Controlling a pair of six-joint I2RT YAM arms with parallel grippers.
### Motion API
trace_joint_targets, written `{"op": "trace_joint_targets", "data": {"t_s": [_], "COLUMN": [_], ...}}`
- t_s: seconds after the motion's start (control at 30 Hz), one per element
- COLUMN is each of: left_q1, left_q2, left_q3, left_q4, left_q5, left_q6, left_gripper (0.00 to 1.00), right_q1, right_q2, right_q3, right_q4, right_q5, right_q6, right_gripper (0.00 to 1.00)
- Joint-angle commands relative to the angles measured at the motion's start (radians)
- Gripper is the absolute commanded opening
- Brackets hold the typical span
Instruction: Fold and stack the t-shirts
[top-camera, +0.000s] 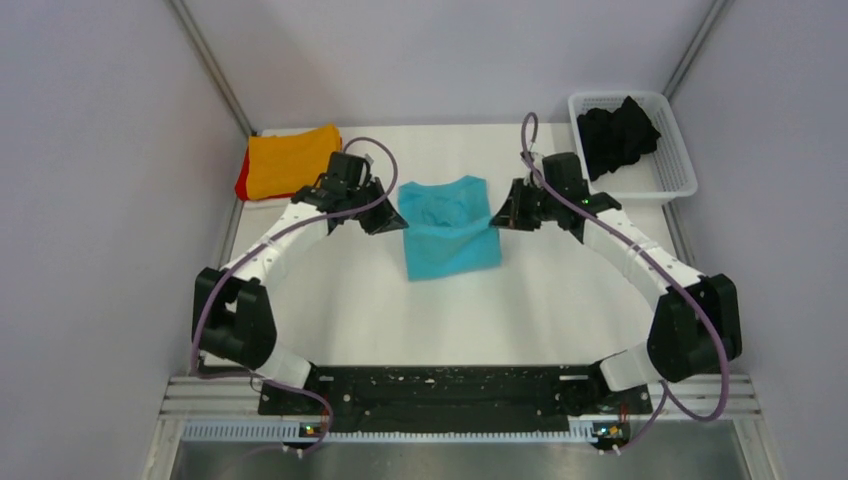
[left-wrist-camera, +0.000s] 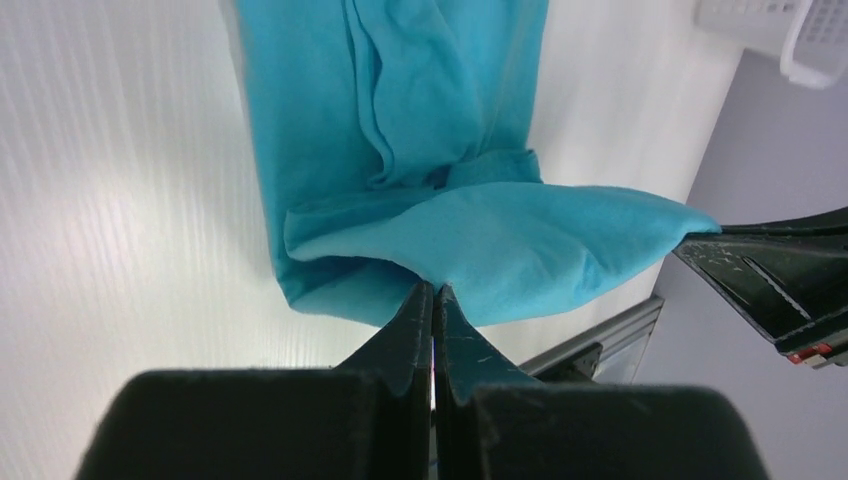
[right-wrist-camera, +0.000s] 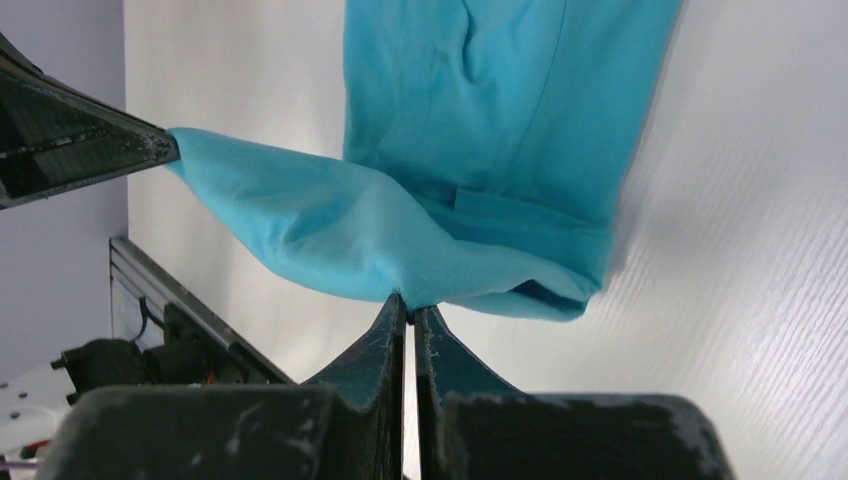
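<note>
Where the turquoise t-shirt (top-camera: 450, 240) lies: on the white table (top-camera: 350, 300), about midway across and toward the far half, directly between the two grippers.
Shape of the shirt: narrowed to a roughly rectangular panel. Most of it rests flat on the table, with a few soft creases near its far end.
Lifted part: one layer of the cloth is raised off the rest and stretched in a shallow sag from one gripper to the other, as both wrist views show.
Left gripper (top-camera: 398, 222): at the shirt's left edge. In the left wrist view its two fingers are pressed together with only a sliver between them, and they pinch the raised turquoise fold at their tips.
Right gripper (top-camera: 497, 218): at the shirt's right edge, opposite the left one. Its fingers are likewise closed tight, nipping the other end of the same raised layer.
Across each wrist view: the other gripper's dark tip shows at the far corner of the stretched cloth, gripping it there.
Orange t-shirt (top-camera: 290, 162): folded, at the far left corner of the table, just behind the left gripper and apart from the turquoise one.
Red t-shirt (top-camera: 242, 186): under the orange one, with only a strip showing along the left side.
Black t-shirt (top-camera: 620, 135): bunched and unfolded inside the white mesh basket (top-camera: 682, 172).
Basket: at the far right corner of the table, behind the right arm.
</note>
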Motion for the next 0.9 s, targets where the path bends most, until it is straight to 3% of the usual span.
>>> {"op": "trace_joint_targets", "data": {"t_s": [0.0, 0.6, 0.87], "left_q1": [0.047, 0.144, 0.167], "left_q2": [0.073, 0.377, 0.565], "left_q3": [0.106, 0.51, 0.676], "left_q4": [0.026, -0.077, -0.098], "left_q5": [0.007, -0.02, 0.001], "left_q6": [0.04, 0.134, 0.143], "left_gripper": [0.0, 0.0, 0.0], "right_q1": [-0.03, -0.078, -0.085], "right_q2": [0.073, 0.395, 0.54], "right_q3": [0.137, 0.451, 0.556], "right_q4": [0.085, 0.104, 0.104], "right_q5": [0.022, -0.036, 0.008], "right_q6": [0.012, 0.02, 0.038], "right_gripper": [0.0, 0.0, 0.0]}}
